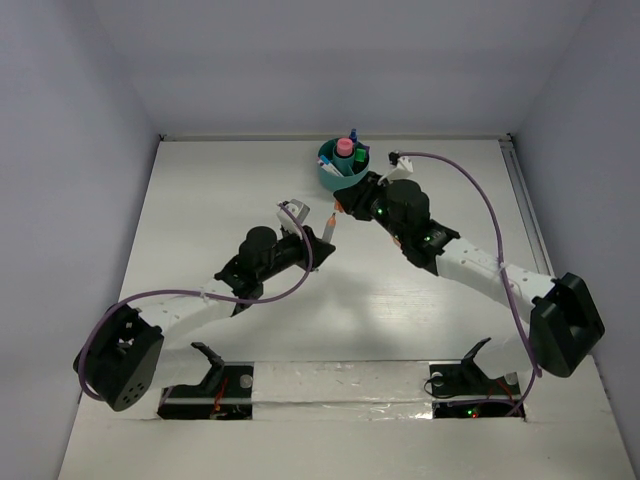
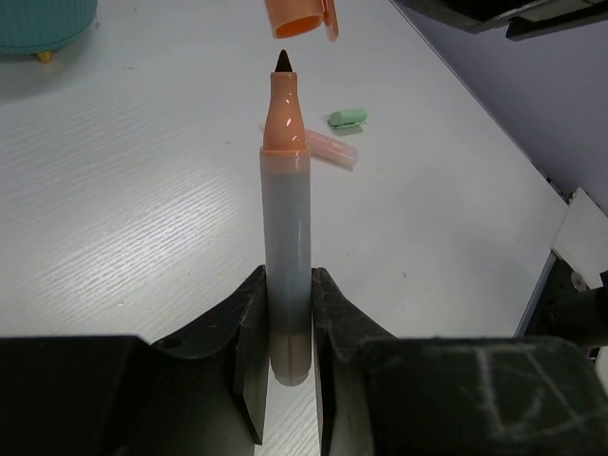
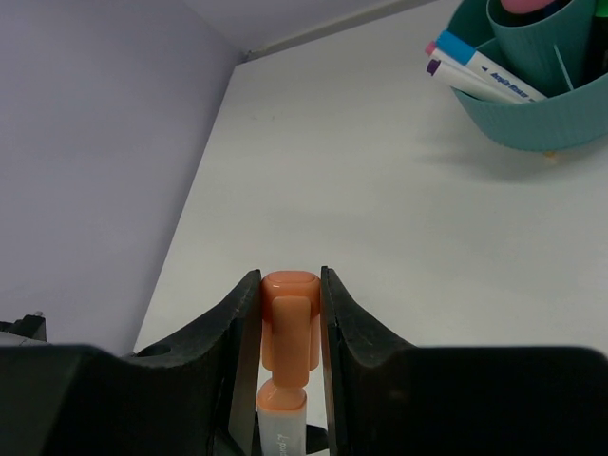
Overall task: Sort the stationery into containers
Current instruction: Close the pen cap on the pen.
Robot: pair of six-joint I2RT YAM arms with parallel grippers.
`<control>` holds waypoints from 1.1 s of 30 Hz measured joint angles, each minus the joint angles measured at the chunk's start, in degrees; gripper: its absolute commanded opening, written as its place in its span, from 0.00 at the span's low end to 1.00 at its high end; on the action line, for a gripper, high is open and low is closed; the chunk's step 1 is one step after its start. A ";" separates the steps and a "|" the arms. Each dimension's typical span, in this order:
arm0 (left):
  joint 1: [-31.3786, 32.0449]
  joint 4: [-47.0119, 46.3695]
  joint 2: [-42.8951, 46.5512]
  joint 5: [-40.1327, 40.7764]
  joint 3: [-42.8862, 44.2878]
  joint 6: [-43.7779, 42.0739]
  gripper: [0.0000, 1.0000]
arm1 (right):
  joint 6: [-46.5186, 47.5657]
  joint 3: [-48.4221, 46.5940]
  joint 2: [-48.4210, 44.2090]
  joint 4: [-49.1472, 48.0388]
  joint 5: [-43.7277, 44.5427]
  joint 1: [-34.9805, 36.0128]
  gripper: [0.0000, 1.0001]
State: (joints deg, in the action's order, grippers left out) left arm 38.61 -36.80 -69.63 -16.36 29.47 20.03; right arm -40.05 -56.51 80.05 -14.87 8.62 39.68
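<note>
Your left gripper (image 2: 288,285) is clamped on the lower end of an uncapped marker (image 2: 286,218), with one finger on each side of the grey barrel. The marker's long axis stands up at an angle to the fingers. Its orange neck and dark tip are at the top, leaning away from the arm bases toward the far side of the table (image 2: 123,209), where the teal cup (image 1: 335,182) stands.

Your right gripper (image 3: 290,285) is closed on the orange cap (image 3: 290,323), which is pinched squarely between the two fingers. In the left wrist view the cap's open mouth faces the marker tip and lines up with it, with a small gap between them. In the right wrist view the marker's pale barrel shows just below the cap.

From above, your left arm has its elbow folded out to the far left and its forearm reaches up and to the right. Your right arm has its elbow far out to the right and its forearm angles up and to the left. The two grippers meet just on the near side of the cup, with marker and cap both held above the tabletop.

The cup holds a pink-capped bottle (image 1: 344,147), a blue-capped marker (image 3: 454,46) and a purple-capped one (image 3: 433,67), both leaning over the rim. A small green piece (image 2: 347,118) and a pale pink marker (image 2: 331,149) lie loose on the table beyond the marker tip, just beside each other.
</note>
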 measured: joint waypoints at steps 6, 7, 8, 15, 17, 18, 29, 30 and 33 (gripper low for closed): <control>0.00 -0.24 0.00 0.04 0.00 0.02 0.00 | -0.02 0.00 1.03 -0.17 0.02 1.55 0.07; 0.00 -0.24 0.00 0.04 0.00 0.02 0.00 | -0.04 0.00 1.31 -0.17 0.00 1.92 0.07; 0.00 -0.20 0.00 0.13 0.00 0.04 0.00 | -0.04 0.00 1.53 -0.20 0.04 2.16 0.07; 0.00 0.37 0.11 1.81 0.00 0.68 0.00 | -0.04 0.17 2.08 -1.57 2.82 4.13 0.08; 0.00 0.15 0.61 2.78 -0.44 1.09 0.00 | -0.07 0.61 2.08 -2.60 4.57 5.25 0.08; 0.00 -0.02 1.11 3.23 -0.94 1.33 0.00 | -0.09 0.94 2.08 -3.17 5.42 5.70 0.08; 0.31 -0.22 3.72 5.92 -2.71 2.56 0.00 | 0.04 2.38 2.27 -5.75 13.14 9.55 0.08; 0.31 -0.22 3.72 6.08 -2.71 2.58 0.00 | 0.07 2.36 2.47 -6.05 13.51 9.81 0.08; 0.31 0.24 3.72 6.38 -2.73 2.58 0.00 | 0.11 2.36 2.99 -6.49 14.32 10.75 0.08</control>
State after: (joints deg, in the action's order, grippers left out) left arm 38.92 -36.56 -65.91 -9.98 26.74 22.61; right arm -39.94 -54.15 83.05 -21.37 22.94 50.43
